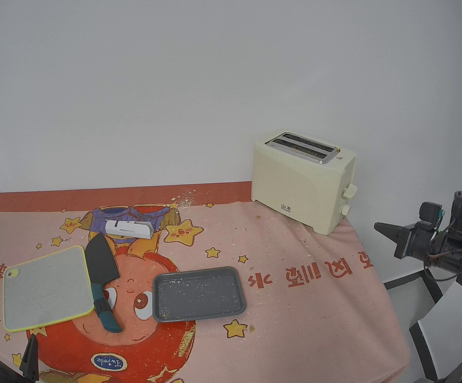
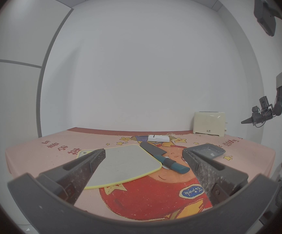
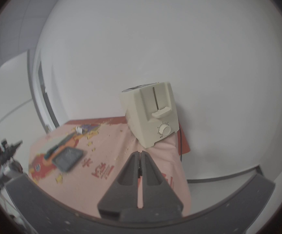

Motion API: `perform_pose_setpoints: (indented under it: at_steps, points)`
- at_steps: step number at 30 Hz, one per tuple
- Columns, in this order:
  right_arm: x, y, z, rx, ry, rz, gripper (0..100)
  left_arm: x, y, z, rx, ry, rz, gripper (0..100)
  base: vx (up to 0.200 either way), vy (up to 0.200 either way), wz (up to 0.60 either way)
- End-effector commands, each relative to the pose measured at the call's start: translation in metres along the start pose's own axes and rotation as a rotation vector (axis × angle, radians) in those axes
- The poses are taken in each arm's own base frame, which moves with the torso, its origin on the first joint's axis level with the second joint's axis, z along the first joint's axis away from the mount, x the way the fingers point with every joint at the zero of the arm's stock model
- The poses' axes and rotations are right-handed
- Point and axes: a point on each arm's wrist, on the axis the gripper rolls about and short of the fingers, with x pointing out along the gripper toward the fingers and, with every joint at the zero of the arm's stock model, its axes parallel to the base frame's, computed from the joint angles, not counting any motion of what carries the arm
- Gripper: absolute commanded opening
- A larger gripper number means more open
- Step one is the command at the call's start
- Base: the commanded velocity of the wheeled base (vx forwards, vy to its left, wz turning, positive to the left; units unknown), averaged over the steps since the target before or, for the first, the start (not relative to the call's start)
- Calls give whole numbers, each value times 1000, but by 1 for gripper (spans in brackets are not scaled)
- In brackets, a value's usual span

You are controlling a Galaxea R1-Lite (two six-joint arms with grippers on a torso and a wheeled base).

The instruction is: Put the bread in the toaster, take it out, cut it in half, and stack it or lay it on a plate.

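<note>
The right pincer (image 1: 382, 227) is pressed together with nothing in it. It hangs off the bench's (image 1: 305, 304) right edge, tips aimed at the toaster (image 1: 302, 184), which stands at about 10 o'clock from it in the head view. In the right wrist view the same pincer (image 3: 140, 154) points at the toaster's end face, where the lever (image 3: 161, 111) sits low in its track above the dial (image 3: 164, 129).

The left pincer (image 1: 13, 333) is spread and holds nothing, near the bench's front left corner. The cutting board (image 1: 47, 288) is just beyond it at about 1 o'clock. The knife (image 1: 102, 272) lies at the board's 3 o'clock, its blade over the board's edge. The grey plate (image 1: 199, 293), flecked with crumbs, lies at 3 o'clock from the knife. A small white box (image 1: 130, 229) sits at 1 o'clock from the blade.

I cannot place the bread. The slots look dark from above, and I cannot tell whether a slice sits in them. The low lever suggests the loading step may be done and toasting under way. Nothing is cut or plated, so lifting the slice out, halving it on the board and laying it on the plate all seem still to come.
</note>
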Motion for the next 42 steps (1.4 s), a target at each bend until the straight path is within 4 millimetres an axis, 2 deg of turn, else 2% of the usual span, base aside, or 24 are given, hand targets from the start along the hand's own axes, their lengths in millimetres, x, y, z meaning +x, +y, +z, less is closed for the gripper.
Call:
perform_pose_setpoints:
  at_steps: [1, 5, 9, 21, 29, 42]
  points:
    - [41, -18, -6, 87, 44, -33, 0, 1, 0, -5, 0, 15, 1, 100, 0, 0, 0]
    - [51, -18, -3, 154, 32, -52, 0, 1, 0, -5, 0, 15, 2, 100, 0, 0, 0]
    - [63, -17, -8, 195, 49, -40, 0, 1, 0, -5, 0, 15, 1, 100, 0, 0, 0]
    - [75, -12, -10, 188, 47, -49, 0, 1, 0, -5, 0, 15, 1, 100, 0, 0, 0]
    - [92, -16, -7, 177, 12, -113, 0, 1, 0, -5, 0, 15, 1, 100, 0, 0, 0]
    - [95, -6, -7, 157, -6, -92, 0, 1, 0, -5, 0, 15, 1, 100, 0, 0, 0]
